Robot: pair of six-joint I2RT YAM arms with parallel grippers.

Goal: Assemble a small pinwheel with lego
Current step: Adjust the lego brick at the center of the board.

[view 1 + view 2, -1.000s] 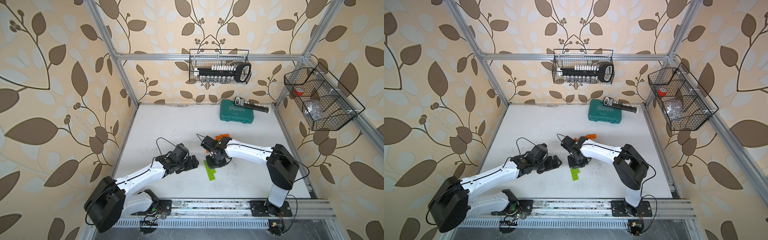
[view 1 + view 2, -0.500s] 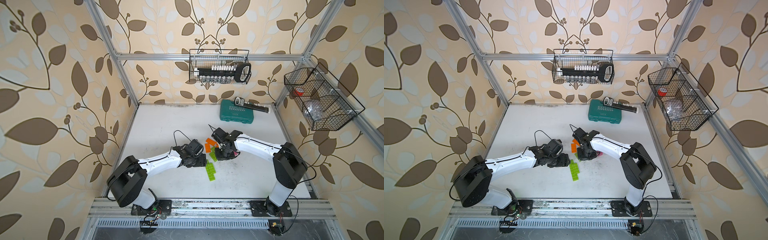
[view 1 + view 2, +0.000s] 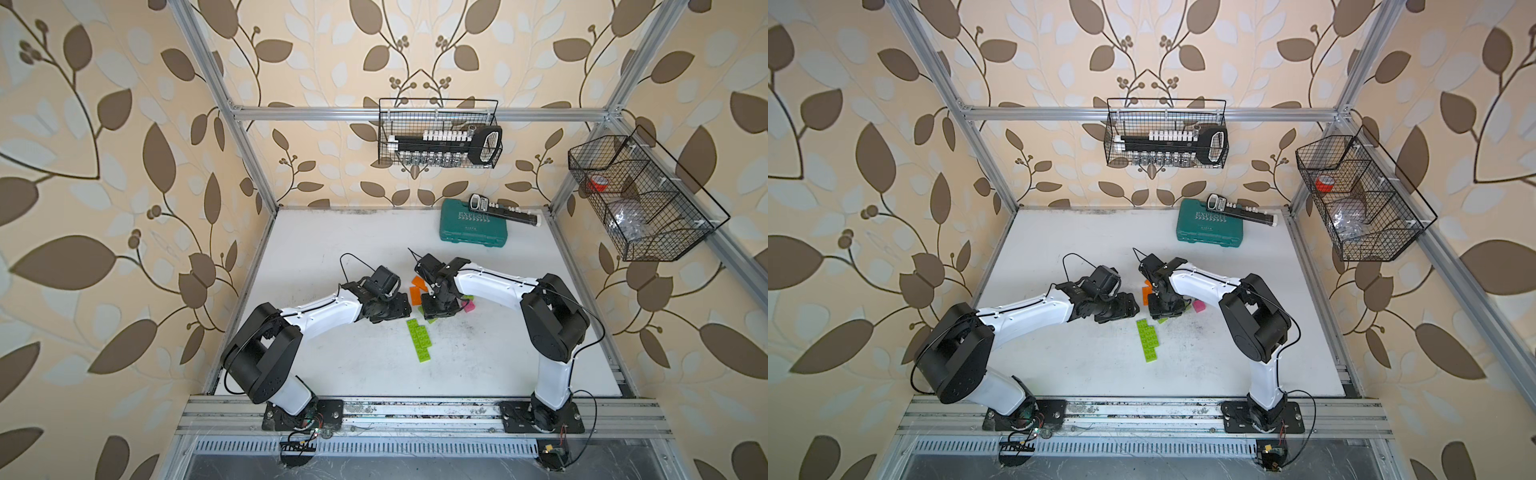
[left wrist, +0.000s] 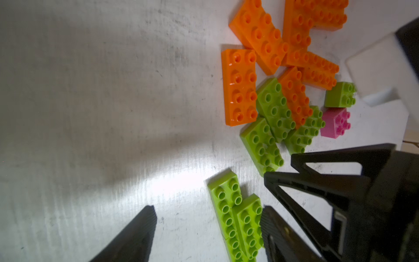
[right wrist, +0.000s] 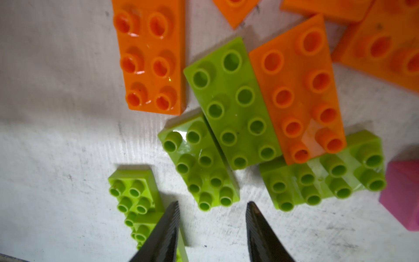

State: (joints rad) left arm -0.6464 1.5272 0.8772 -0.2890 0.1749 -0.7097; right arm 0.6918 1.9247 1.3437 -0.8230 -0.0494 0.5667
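Note:
The lego lies mid-table. Joined lime-green bricks (image 3: 419, 341) (image 3: 1149, 340) form a stepped strip. Behind it is a pile of orange bricks (image 3: 417, 291) (image 4: 240, 86) and lime bricks (image 4: 273, 108) (image 5: 231, 102), plus a small pink brick (image 3: 469, 306) (image 4: 335, 122) and a small green square brick (image 4: 340, 95). My left gripper (image 3: 401, 307) (image 4: 207, 213) is open; one finger hovers by the side of the lime strip (image 4: 238, 217). My right gripper (image 3: 436, 309) (image 5: 212, 206) is open over bare table, just short of a lime brick (image 5: 201, 163), with the strip (image 5: 133, 195) beside one finger.
A teal tool case (image 3: 473, 226) with a black tool on it lies at the back right. Wire baskets hang on the back wall (image 3: 440, 133) and the right wall (image 3: 640, 199). The two grippers stand close together over the bricks.
My left gripper has moved right to the lime strip. The right gripper swung back and then returned over the pile, and its jaws have opened wider.

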